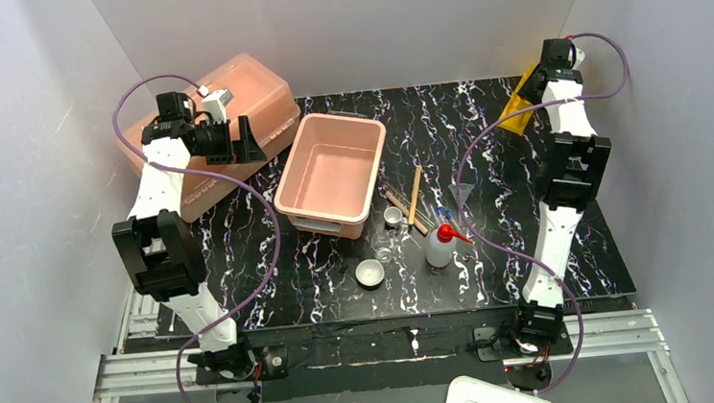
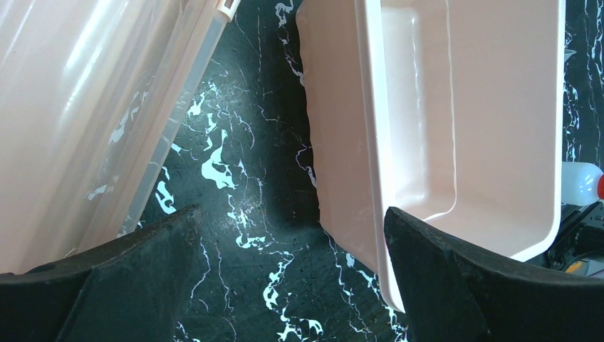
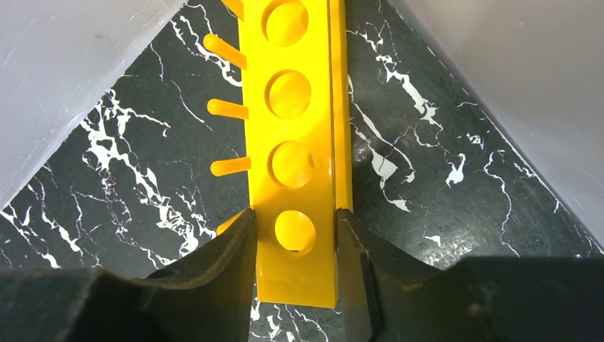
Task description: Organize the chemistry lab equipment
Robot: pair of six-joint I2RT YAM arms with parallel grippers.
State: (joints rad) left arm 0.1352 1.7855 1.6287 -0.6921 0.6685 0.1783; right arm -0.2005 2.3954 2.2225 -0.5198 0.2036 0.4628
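My right gripper is at the far right corner, shut on the near end of the yellow holed rack; in the right wrist view both fingers press the sides of the rack at my right gripper. My left gripper is open and empty, above the gap between the lidded box and the tub. The white squeeze bottle with red spout, clear funnel, white dish, tiny beakers, wooden sticks and thin tubes lie together mid-table.
The pink rectangular tub stands left of the small items; its rim is by my left gripper's right finger. The large pink lidded box sits at the far left. Grey walls close the back and sides.
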